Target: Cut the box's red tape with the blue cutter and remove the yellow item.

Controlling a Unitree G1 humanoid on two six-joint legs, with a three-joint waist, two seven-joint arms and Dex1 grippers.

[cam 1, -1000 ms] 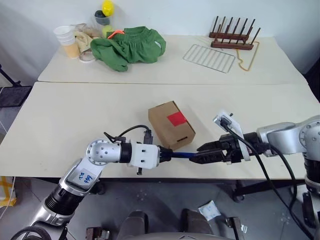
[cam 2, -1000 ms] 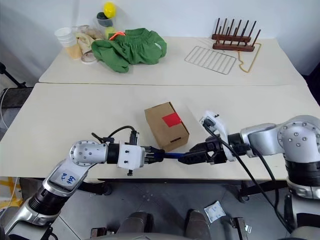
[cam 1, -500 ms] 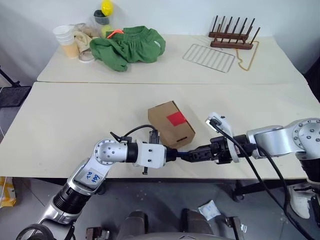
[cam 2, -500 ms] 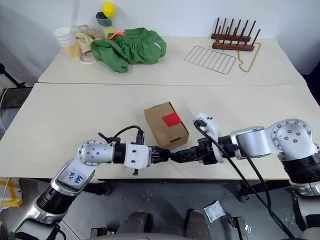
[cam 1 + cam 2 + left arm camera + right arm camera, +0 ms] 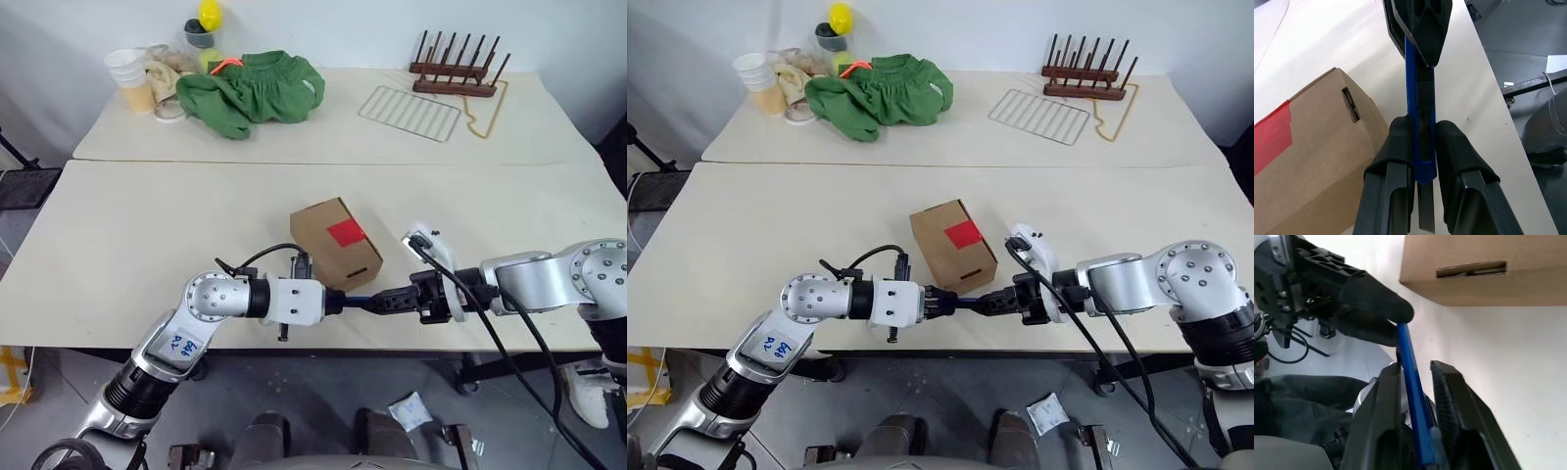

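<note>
Cutter [image 5: 361, 302]: lies level, long axis running from one gripper to the other, above the table's [image 5: 147, 235] near edge, just in front of the box [image 5: 336, 243].
Left gripper [image 5: 1422, 147]: fingers clamped on one end.
Right gripper [image 5: 1418, 382]: fingers around the other end; grip unclear.
Tape [image 5: 346, 232]: red, on the box top.

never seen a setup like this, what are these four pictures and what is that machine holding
It is a two-armed robot standing at a pale table. The two wide pictures come from cameras on its head, looking down over its arms. The two close-ups come from cameras on its wrists, looking along each gripper's black fingers.

The left gripper is shut on a slim blue cutter. The right gripper has its fingers on either side of the cutter's other end, so the tool spans both.

Just beyond them a small cardboard box sits on the table, with a square of red tape on top.

On the far table lie a green cloth, paper cups, a wire rack and a wooden peg rack.
</note>
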